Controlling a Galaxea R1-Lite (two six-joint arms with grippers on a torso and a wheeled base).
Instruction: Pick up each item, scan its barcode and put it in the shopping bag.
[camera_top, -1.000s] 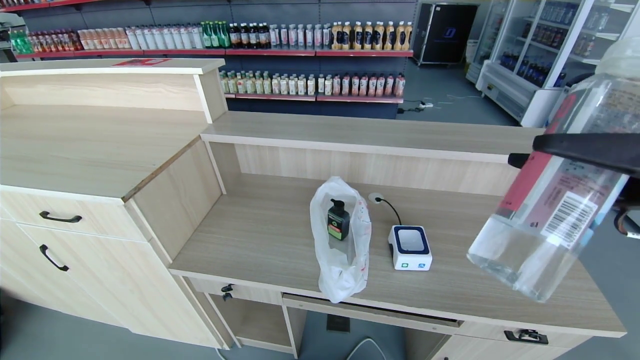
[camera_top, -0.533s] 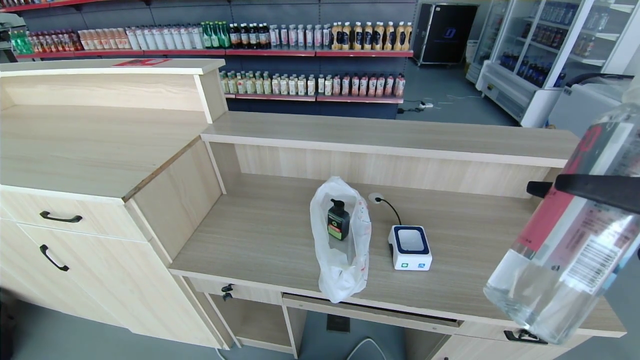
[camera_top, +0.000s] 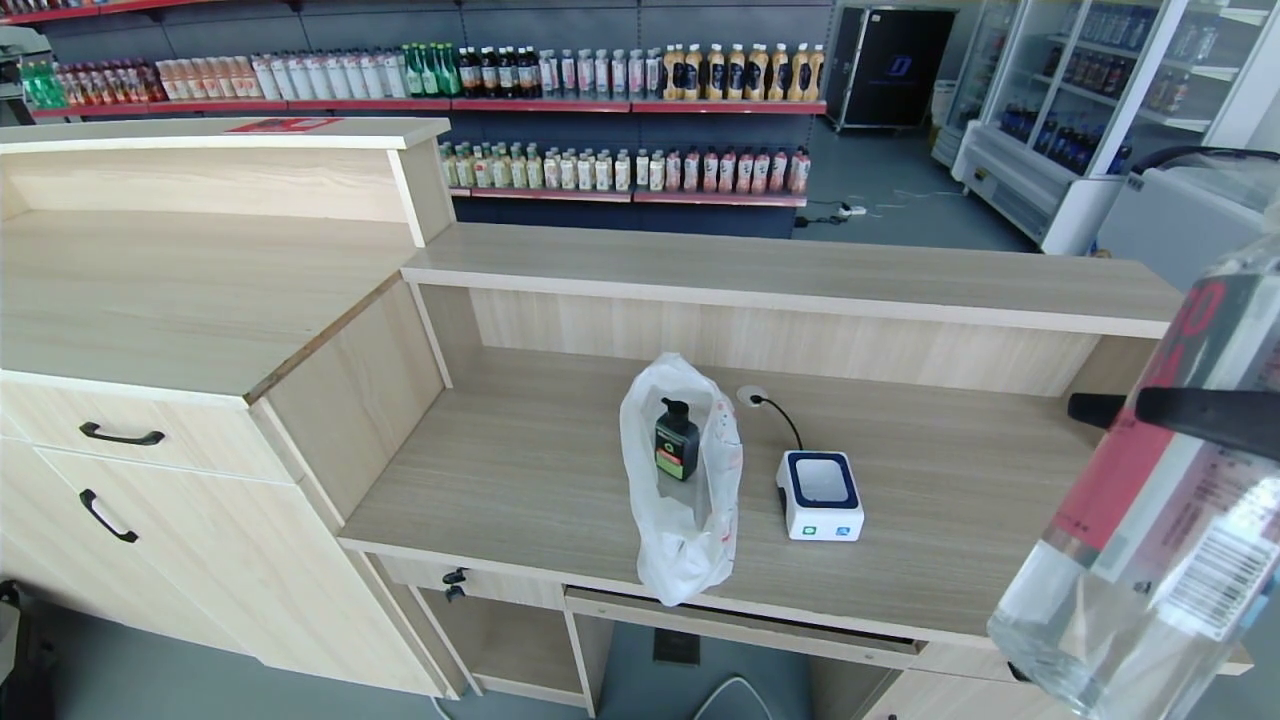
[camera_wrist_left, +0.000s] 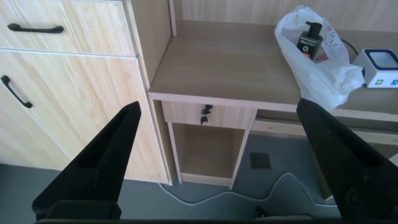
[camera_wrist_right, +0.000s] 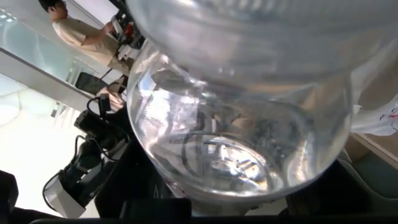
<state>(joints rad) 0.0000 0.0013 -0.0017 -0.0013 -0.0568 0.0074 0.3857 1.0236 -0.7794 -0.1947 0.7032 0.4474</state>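
Our right jaws are clamped on a clear water bottle (camera_top: 1150, 560) low at the right edge of the head view. One black finger (camera_top: 1200, 418) crosses its red and white label. The bottle hangs clear of the counter (camera_top: 520, 470), tilted, with its base toward the lower right corner and its neck running out past the right edge. We can see a barcode (camera_top: 1222, 580) on the label. From the right wrist we look along the bottle to its round base, with water inside.

Our left jaws stand wide apart with nothing between them. Past their black fingers (camera_wrist_left: 93, 168) we see the counter's front edge and the floor.

Near the middle of the head view a thin white shopping bag (camera_top: 690, 540) stands open on the counter, with a dark pump bottle (camera_top: 677, 440) upright inside. Just right of it, not touching, sits a small white scanner (camera_top: 820, 493), its window facing up. A black cable (camera_top: 782, 420) runs from it to a hole farther back. The held bottle is well to the right of the scanner.

Shelves of drinks (camera_top: 600, 80) fill the upper part of the frame.
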